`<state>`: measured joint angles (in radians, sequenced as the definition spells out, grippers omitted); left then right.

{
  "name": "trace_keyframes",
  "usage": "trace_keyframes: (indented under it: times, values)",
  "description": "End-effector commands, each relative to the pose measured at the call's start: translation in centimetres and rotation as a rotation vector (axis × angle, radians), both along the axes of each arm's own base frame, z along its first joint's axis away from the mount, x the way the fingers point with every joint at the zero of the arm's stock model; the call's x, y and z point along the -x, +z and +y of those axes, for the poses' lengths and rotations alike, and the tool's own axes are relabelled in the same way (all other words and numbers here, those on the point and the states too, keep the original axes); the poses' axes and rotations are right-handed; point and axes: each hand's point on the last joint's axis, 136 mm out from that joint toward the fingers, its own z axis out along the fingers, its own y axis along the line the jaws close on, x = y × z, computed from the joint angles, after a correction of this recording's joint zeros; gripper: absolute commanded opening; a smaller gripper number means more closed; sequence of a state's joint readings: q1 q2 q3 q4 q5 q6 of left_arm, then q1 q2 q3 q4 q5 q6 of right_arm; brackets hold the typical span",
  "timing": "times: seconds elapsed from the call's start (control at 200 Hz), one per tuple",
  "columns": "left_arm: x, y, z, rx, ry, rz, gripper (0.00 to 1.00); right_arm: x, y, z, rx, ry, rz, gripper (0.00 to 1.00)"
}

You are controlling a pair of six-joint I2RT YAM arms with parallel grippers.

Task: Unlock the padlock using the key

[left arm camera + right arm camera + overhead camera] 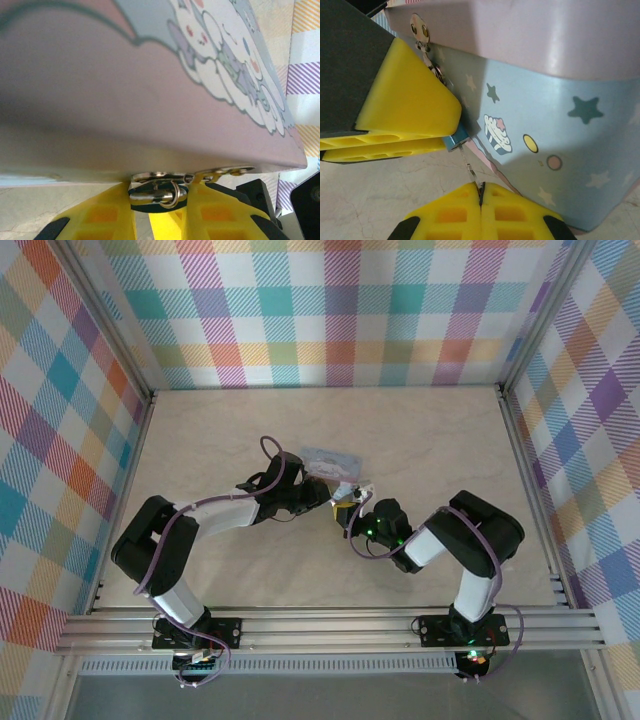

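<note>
Meeting near the middle of the pale marbled counter (250, 430), both arms crowd the near side of a light blue tin box (560, 130) printed with stars, a cupcake and cartoon animals, its lid pinkish. From where I stand, the left arm reaches in from the left and the right arm from the near right.

Hanging at the silvery metal hasp (160, 176) on the box's front edge is the small padlock (455, 141), with a dark blue body and a thin silvery shackle. The left claw (157, 197), with yellow padded fingers (100, 217), is clamped on the padlock, one pad on either side of the body, close under the lid's rim.

Just on the near side of it, the right claw (481, 192) has its yellow pads pressed tight together on the thin silvery metal key (469, 167). The key's slim shaft runs at a slant from the pads to the end face of the padlock and touches it there. Whether it sits inside the keyhole I cannot tell.

Bright plaid walls (330, 300) close in the counter on the left, right and far sides.
</note>
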<state>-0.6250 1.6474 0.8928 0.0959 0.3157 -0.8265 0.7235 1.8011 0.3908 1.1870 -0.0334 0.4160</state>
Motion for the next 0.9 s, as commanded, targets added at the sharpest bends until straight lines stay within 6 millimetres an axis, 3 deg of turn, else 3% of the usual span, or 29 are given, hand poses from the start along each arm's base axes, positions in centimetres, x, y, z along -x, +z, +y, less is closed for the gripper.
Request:
trace_keyframes:
  times: [0.0, 0.33, 0.615, 0.9]
  values:
    - [0.6, 2.3, -0.8, 0.049, -0.034, -0.025, 0.12, -0.9, 1.7, 0.0, -0.027, -0.030, -0.106, 0.00]
    - [0.8, 1.9, -0.7, 0.039, -0.040, -0.017, 0.12, -1.8, 2.6, 0.4, -0.020, -0.030, -0.201, 0.00]
    - [0.9, 2.0, -0.7, 0.041, -0.046, -0.015, 0.11, -2.9, 2.2, 1.0, -0.008, -0.031, -0.220, 0.00]
    - [1.0, 1.6, -0.7, 0.036, -0.051, -0.010, 0.11, -4.0, 3.7, 2.1, -0.039, -0.015, -0.253, 0.00]
